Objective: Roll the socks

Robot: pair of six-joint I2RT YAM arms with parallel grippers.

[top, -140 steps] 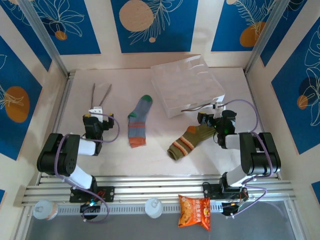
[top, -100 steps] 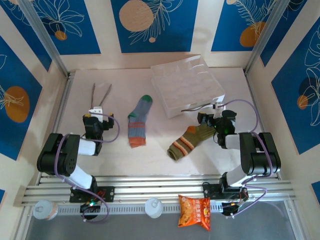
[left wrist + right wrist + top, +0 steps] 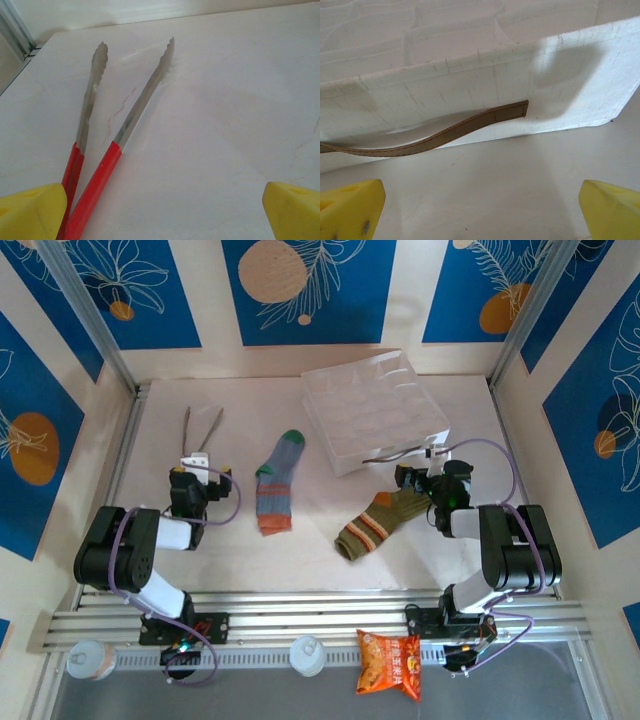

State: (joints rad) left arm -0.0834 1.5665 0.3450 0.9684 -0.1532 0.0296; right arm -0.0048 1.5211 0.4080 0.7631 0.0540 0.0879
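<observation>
Tongs (image 3: 131, 117) before spread left hand (image 3: 161, 215), strap (image 3: 455, 128) before spread right hand (image 3: 480, 210), grey sock (image 3: 275, 485) and olive sock (image 3: 378, 520) flat from above

Overhead rear camera; low, forward-facing wrist cameras.

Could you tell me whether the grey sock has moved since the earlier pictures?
No. The grey sock lies where it did, its green toe still just left of the white box's left edge.
</observation>
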